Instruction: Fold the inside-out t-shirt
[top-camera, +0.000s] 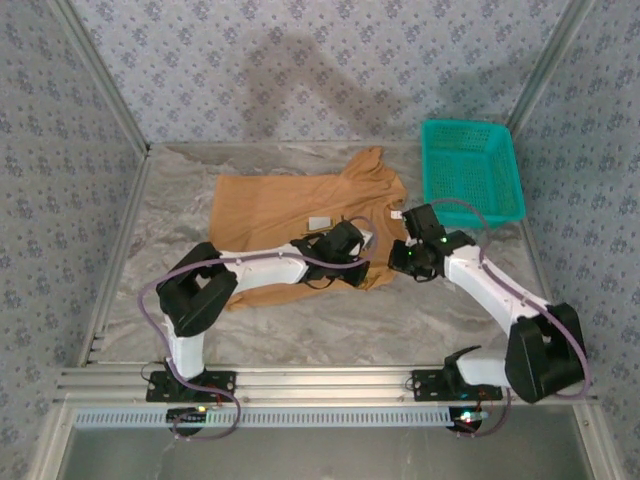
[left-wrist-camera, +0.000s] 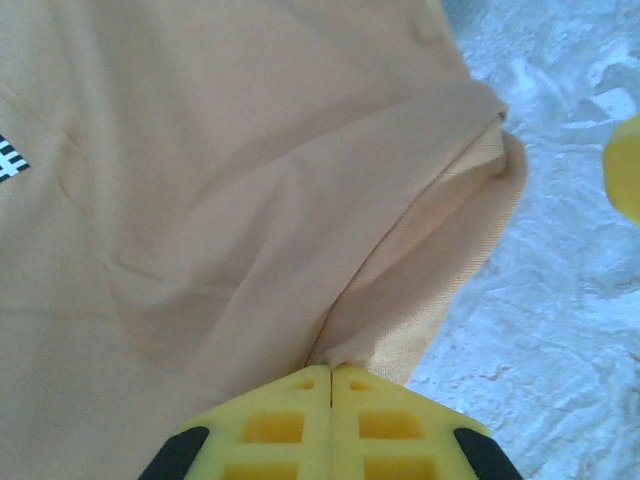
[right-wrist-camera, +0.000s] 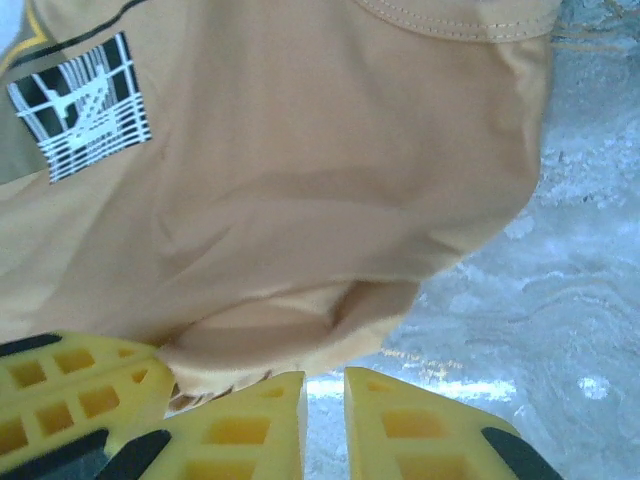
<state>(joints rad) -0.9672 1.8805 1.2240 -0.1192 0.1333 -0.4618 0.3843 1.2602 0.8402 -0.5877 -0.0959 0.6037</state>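
Edge of the inside-out t-shirt (top-camera: 290, 205) is sitting pinched in the left gripper (left-wrist-camera: 332, 372); right gripper (right-wrist-camera: 325, 380) is hanging slightly spread. Lift slowly, keeping the 2 layers together.

Top camera: high behind the arms (top-camera: 270, 268), looking down on the table (top-camera: 300, 320). Wrist cameras: close over the shirt (left-wrist-camera: 250, 200) edge, shared by both.

We see the t-shirt (top-camera: 270, 205) as soft matt cloth; the basket (top-camera: 460, 125) right of it is shiny plastic mesh.
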